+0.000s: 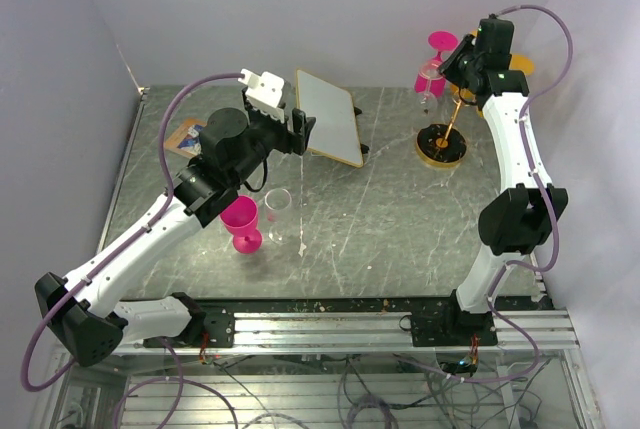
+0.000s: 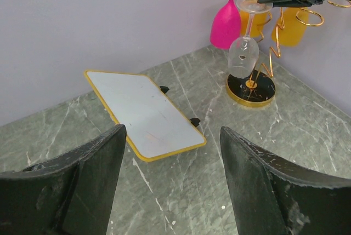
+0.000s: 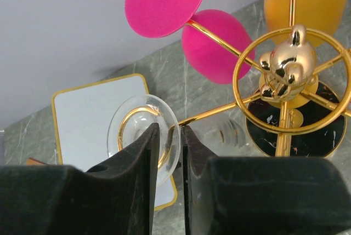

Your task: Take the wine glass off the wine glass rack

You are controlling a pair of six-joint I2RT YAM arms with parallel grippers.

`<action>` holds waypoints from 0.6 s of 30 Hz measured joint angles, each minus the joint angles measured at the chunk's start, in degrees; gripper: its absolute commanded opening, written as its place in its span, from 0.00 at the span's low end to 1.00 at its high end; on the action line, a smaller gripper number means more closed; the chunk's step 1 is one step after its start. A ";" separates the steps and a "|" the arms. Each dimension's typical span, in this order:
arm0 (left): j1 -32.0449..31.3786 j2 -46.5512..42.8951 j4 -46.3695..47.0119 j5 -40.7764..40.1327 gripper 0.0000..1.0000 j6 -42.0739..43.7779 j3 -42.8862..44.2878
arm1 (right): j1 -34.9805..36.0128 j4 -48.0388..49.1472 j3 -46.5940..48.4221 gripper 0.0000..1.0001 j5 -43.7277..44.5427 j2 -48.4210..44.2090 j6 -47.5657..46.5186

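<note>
The gold wire wine glass rack [image 1: 441,145] stands at the back right, with a bear knob [image 3: 284,63] on top. A clear wine glass [image 2: 243,54] hangs upside down from one ring arm, and its foot [image 3: 134,128] rests on the ring. My right gripper [image 3: 170,136] is closing on the rim of that foot; the gripper also shows in the top view [image 1: 457,61]. A pink glass [image 2: 226,21] and an orange glass [image 2: 294,27] hang on other arms. My left gripper [image 2: 173,175] is open and empty above the table's middle.
A white board with a yellow rim [image 1: 330,116] lies at the back centre. A pink glass [image 1: 241,222] and a clear glass [image 1: 279,211] stand upright on the table under the left arm. Walls close in behind and right of the rack.
</note>
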 measured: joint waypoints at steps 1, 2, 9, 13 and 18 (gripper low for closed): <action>0.00 0.00 0.02 0.02 0.79 -0.02 0.00 | 0.00 -0.02 0.09 0.16 0.00 0.00 0.09; 0.04 0.00 0.02 0.02 0.79 -0.02 0.00 | 0.00 -0.02 0.24 0.15 0.07 0.00 0.13; 0.39 0.00 0.02 0.74 0.79 -0.50 0.00 | 0.00 -0.04 0.74 0.04 1.14 0.02 0.15; 0.66 0.00 0.02 1.11 0.79 -0.87 0.00 | -0.15 0.39 0.42 0.00 1.14 -0.11 0.94; 0.98 0.02 0.00 1.33 0.79 -0.96 0.00 | -1.16 2.97 -3.21 0.00 -1.05 -1.70 4.94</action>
